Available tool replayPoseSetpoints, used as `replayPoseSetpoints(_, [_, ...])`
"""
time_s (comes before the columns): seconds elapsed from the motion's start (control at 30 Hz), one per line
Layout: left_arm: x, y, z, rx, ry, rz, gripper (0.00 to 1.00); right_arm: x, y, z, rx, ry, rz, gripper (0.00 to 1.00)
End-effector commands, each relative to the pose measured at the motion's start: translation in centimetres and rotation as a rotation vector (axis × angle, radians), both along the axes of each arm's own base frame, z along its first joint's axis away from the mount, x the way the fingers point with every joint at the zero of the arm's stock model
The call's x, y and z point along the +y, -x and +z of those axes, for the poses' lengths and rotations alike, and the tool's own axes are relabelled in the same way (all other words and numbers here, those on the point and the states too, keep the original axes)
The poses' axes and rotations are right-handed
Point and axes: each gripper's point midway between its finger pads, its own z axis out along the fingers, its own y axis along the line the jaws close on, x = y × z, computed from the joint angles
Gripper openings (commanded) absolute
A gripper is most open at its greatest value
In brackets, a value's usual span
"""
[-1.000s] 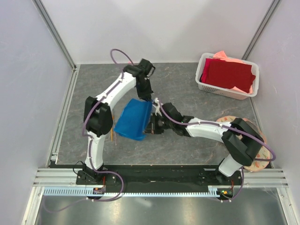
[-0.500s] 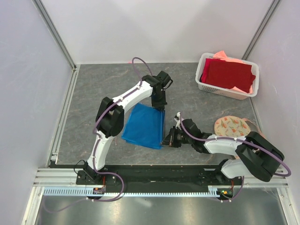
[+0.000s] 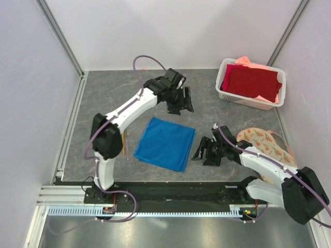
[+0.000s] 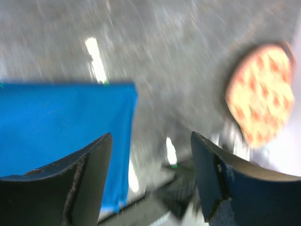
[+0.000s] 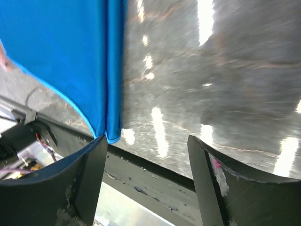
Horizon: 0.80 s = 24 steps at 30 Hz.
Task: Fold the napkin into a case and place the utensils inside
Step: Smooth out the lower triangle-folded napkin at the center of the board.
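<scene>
Count: I see one blue napkin (image 3: 165, 143), two grippers, one white basket (image 3: 243, 99) and one round floral mat (image 3: 260, 137). The utensils (image 3: 125, 149) show only as thin orange and greyish lines, so I cannot tell how many there are. The basket holds one dark red cloth (image 3: 253, 81), one crimson cloth and one salmon-pink cloth (image 3: 243, 60).

Napkin: it lies flat on the grey table (image 3: 103, 103) as a rough square, midway between the two arms. In the right wrist view, the edge facing the right gripper looks like a doubled strip.

Fingers: the left gripper (image 3: 184, 106) hangs beyond the napkin's far right corner. Its fingers (image 4: 89, 179) are spread wide with only table between them, and they touch nothing. The right gripper (image 3: 203, 154) sits just beside the napkin's right edge. Its fingers (image 5: 84, 183) are also wide apart and clear of the cloth.

Surroundings: the utensils lie on the table left of the napkin, close against the left arm's lower link, which partly overhangs them. The mat sits at the right, with the right arm lying across part of it. The basket stands in the far right corner, well apart from the napkin.
</scene>
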Motion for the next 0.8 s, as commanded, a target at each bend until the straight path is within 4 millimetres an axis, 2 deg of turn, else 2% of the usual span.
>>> replayPoseSetpoints(0.0, [2.4,5.7,2.5,0.019,0.044,-0.096,0.68,-2.1,-2.7,1.5,-0.016,0.057,-0.023,0.77])
replayPoseSetpoints(0.03, [2.6,6.8,2.1,0.019,0.029,-0.114,0.66,-2.2,-3.6,1.5,-0.017,0.058,-0.028,0.77])
replayPoseSetpoints(0.07, [3.2,7.7,2.3,0.008,0.020,-0.115,0.59,-2.3,-4.4,0.8,0.014,0.071,-0.028,0.77])
replayPoseSetpoints(0.1, [3.8,9.1,0.6,0.042,-0.011,-0.125,0.55,-2.2,-6.3,1.8,-0.020,0.058,-0.023,0.73])
replayPoseSetpoints(0.13, [3.4,10.5,0.0,0.058,-0.019,-0.149,0.53,-2.1,-7.2,1.9,-0.030,0.060,-0.015,0.71])
replayPoseSetpoints(0.17, [3.4,11.3,-0.2,0.057,-0.029,-0.161,0.52,-2.1,-8.0,1.2,-0.009,0.075,-0.009,0.69])
replayPoseSetpoints(0.2, [3.0,13.2,-1.4,0.074,-0.058,-0.200,0.52,-2.0,-9.8,2.0,-0.041,0.067,-0.005,0.66])
replayPoseSetpoints(0.27, [2.7,14.6,-2.3,0.069,-0.096,-0.226,0.53,-2.0,-11.1,1.2,-0.009,0.065,0.000,0.61])
replayPoseSetpoints(0.3, [2.6,15.3,-3.2,0.075,-0.120,-0.241,0.53,-2.0,-12.3,1.6,-0.021,0.059,-0.010,0.53])
replayPoseSetpoints(0.37, [2.4,16.7,-4.3,0.089,-0.155,-0.274,0.52,-1.9,-12.9,1.1,0.003,0.043,-0.008,0.45])
replayPoseSetpoints(0.5, [2.2,18.4,-6.6,0.138,-0.198,-0.317,0.50,-1.2,-13.4,0.8,-0.004,0.008,0.006,0.42])
replayPoseSetpoints(0.63, [2.0,20.1,-8.1,0.163,-0.237,-0.343,0.49,-0.9,-14.5,-0.1,-0.015,0.006,0.016,0.32])
replayPoseSetpoints(0.67, [2.0,20.4,-8.5,0.171,-0.244,-0.345,0.49,-0.6,-14.5,-0.7,0.007,-0.006,0.028,0.27])
replayPoseSetpoints(0.7, [2.0,20.8,-8.7,0.179,-0.249,-0.347,0.49,-0.4,-14.7,-0.7,0.015,-0.015,0.031,0.17])
replayPoseSetpoints(0.77, [2.1,21.2,-9.2,0.193,-0.262,-0.347,0.45,-0.2,-13.8,-0.3,0.027,-0.029,0.038,0.12])
